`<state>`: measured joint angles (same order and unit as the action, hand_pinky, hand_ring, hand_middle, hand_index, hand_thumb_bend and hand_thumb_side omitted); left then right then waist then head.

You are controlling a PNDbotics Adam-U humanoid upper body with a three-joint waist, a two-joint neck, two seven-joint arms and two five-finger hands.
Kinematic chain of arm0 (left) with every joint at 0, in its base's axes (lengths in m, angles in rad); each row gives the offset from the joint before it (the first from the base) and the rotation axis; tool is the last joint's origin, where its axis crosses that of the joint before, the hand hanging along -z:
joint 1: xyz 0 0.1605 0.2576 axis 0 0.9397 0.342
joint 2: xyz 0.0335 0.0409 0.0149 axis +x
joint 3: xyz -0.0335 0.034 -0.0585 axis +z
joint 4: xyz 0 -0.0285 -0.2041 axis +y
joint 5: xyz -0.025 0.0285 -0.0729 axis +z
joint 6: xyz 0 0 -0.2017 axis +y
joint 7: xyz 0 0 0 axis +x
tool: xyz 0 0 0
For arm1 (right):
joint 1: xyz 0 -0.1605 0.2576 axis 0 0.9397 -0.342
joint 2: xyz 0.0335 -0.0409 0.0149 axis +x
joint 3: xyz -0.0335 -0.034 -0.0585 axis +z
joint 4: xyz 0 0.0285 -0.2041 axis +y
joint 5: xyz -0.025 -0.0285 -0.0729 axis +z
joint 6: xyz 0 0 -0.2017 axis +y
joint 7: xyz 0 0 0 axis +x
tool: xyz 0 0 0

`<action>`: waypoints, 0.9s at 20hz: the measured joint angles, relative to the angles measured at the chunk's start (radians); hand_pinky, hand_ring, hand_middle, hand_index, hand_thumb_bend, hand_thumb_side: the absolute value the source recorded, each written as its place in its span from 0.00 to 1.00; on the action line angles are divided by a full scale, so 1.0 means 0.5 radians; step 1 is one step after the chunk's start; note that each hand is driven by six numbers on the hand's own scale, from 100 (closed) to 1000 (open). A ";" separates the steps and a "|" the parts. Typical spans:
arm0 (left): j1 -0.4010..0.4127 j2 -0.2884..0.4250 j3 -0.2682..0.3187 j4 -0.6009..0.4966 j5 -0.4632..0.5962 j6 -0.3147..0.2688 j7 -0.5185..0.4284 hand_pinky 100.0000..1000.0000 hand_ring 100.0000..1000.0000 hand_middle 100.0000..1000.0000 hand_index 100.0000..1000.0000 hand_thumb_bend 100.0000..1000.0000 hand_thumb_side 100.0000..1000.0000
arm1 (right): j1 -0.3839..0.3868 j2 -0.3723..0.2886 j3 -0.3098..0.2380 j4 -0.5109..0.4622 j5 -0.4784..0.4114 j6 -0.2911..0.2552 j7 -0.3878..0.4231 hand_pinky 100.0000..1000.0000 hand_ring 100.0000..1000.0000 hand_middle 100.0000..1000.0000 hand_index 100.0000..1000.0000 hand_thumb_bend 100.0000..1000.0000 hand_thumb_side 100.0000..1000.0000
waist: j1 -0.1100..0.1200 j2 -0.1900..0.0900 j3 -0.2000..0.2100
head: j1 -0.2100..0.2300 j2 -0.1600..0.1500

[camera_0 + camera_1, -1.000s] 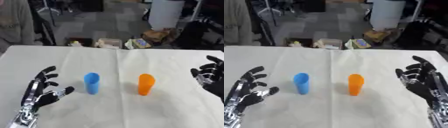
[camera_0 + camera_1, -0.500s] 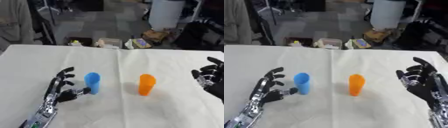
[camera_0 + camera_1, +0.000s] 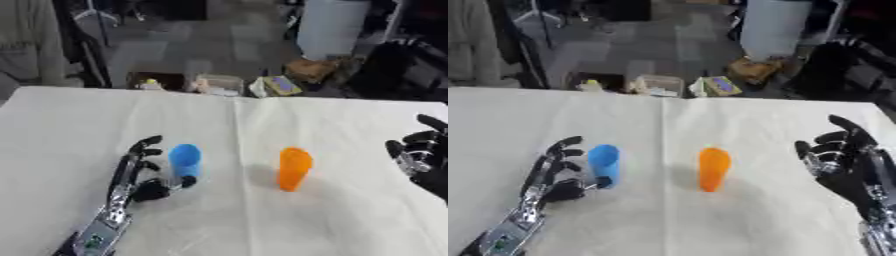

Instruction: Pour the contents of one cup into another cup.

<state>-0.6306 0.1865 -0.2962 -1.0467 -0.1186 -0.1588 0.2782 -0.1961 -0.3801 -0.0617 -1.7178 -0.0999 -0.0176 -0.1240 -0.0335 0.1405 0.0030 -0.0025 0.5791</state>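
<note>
A blue cup stands upright on the white table, left of centre. An orange cup stands upright to its right, about two hands' widths away. My left hand is right beside the blue cup on its left, fingers spread and open, with the thumb reaching to the cup's base. The fingers do not wrap the cup. My right hand hovers open at the right edge, fingers up, well clear of the orange cup.
The table's far edge runs across the upper part of the view. Beyond it on the floor lie boxes and bags, a white bin and a dark chair.
My left hand has moved right and forward, from the lower left corner up to the blue cup. The right hand has hardly moved. Both cups stand where they were.
</note>
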 measured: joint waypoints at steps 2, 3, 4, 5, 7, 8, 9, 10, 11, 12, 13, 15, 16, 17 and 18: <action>-0.018 -0.018 0.008 0.042 -0.011 -0.010 0.010 0.52 0.73 0.79 0.84 0.95 0.19 | -0.004 0.000 0.001 0.000 0.000 0.000 0.001 0.49 0.52 0.50 0.87 0.36 0.11 | -0.002 0.003 -0.008 | 0.002 -0.001; -0.026 -0.028 0.008 0.064 -0.015 -0.014 0.014 0.52 0.73 0.79 0.84 0.95 0.19 | -0.005 0.001 0.001 0.000 0.000 0.000 0.002 0.48 0.52 0.50 0.87 0.36 0.11 | -0.003 0.004 -0.008 | 0.003 -0.001; -0.034 -0.036 0.009 0.087 -0.022 -0.018 0.017 0.52 0.73 0.79 0.84 0.95 0.19 | -0.006 0.002 0.002 0.000 0.000 0.000 0.002 0.48 0.52 0.50 0.87 0.36 0.11 | -0.004 0.004 -0.011 | 0.003 -0.001; -0.042 -0.044 0.009 0.110 -0.028 -0.022 0.020 0.51 0.73 0.79 0.84 0.95 0.19 | -0.008 0.004 0.002 0.000 0.000 0.000 0.002 0.48 0.52 0.50 0.87 0.36 0.11 | -0.005 0.005 -0.015 | 0.004 -0.001; -0.060 -0.056 0.016 0.150 -0.036 -0.033 0.024 0.51 0.72 0.78 0.84 0.95 0.19 | -0.011 0.011 0.002 0.000 0.000 0.001 0.003 0.48 0.52 0.50 0.87 0.36 0.11 | -0.006 0.007 -0.019 | 0.007 -0.001; -0.067 -0.061 0.021 0.165 -0.039 -0.039 0.026 0.50 0.71 0.77 0.84 0.95 0.19 | -0.011 0.015 0.002 0.000 0.000 0.001 0.003 0.48 0.52 0.50 0.87 0.35 0.12 | -0.006 0.007 -0.020 | 0.010 -0.001; -0.075 -0.062 0.023 0.178 -0.042 -0.046 0.027 0.50 0.71 0.77 0.84 0.94 0.19 | -0.012 0.015 0.003 0.000 0.000 0.001 0.004 0.48 0.52 0.50 0.87 0.35 0.12 | -0.006 0.007 -0.021 | 0.011 -0.001; -0.080 -0.062 0.026 0.190 -0.043 -0.053 0.028 0.50 0.71 0.77 0.84 0.94 0.19 | -0.012 0.015 0.003 0.000 0.000 0.002 0.004 0.48 0.52 0.50 0.87 0.35 0.12 | -0.006 0.007 -0.024 | 0.012 -0.001; -0.083 -0.063 0.031 0.201 -0.044 -0.060 0.029 0.50 0.71 0.76 0.84 0.94 0.19 | -0.012 0.015 0.004 0.000 0.000 0.002 0.005 0.48 0.52 0.50 0.87 0.35 0.12 | -0.006 0.007 -0.028 | 0.013 -0.001; -0.091 -0.064 0.033 0.211 -0.044 -0.066 0.030 0.50 0.70 0.76 0.84 0.94 0.18 | -0.012 0.015 0.005 0.000 0.000 0.002 0.007 0.48 0.52 0.50 0.87 0.35 0.12 | -0.005 0.007 -0.031 | 0.014 -0.001; -0.098 -0.070 0.034 0.220 -0.044 -0.072 0.029 0.49 0.70 0.76 0.84 0.94 0.18 | -0.012 0.015 0.008 0.000 0.000 0.002 0.009 0.48 0.52 0.50 0.87 0.35 0.12 | -0.005 0.008 -0.032 | 0.016 -0.001; -0.111 -0.079 0.034 0.234 -0.044 -0.083 0.028 0.49 0.69 0.75 0.83 0.94 0.18 | -0.012 0.015 0.012 0.000 0.000 0.001 0.011 0.48 0.52 0.50 0.87 0.35 0.12 | -0.005 0.010 -0.035 | 0.019 -0.001; -0.116 -0.079 0.034 0.239 -0.044 -0.088 0.026 0.48 0.68 0.74 0.83 0.94 0.18 | -0.012 0.015 0.013 0.000 0.000 0.002 0.013 0.48 0.52 0.50 0.87 0.35 0.12 | -0.005 0.011 -0.038 | 0.020 -0.001; -0.119 -0.080 0.034 0.244 -0.044 -0.090 0.025 0.47 0.67 0.73 0.83 0.93 0.17 | -0.012 0.015 0.013 0.000 0.000 0.002 0.014 0.48 0.52 0.50 0.87 0.34 0.12 | -0.005 0.012 -0.042 | 0.020 -0.001; -0.125 -0.081 0.034 0.248 -0.045 -0.093 0.023 0.47 0.66 0.72 0.82 0.92 0.16 | -0.013 0.015 0.013 0.000 -0.001 0.002 0.015 0.48 0.52 0.50 0.87 0.34 0.12 | -0.005 0.012 -0.043 | 0.021 -0.001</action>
<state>-0.6930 0.1458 -0.2792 -0.9226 -0.1411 -0.2052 0.2897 -0.2024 -0.3725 -0.0551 -1.7179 -0.1002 -0.0167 -0.1163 -0.0362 0.1464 -0.0186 0.0077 0.5785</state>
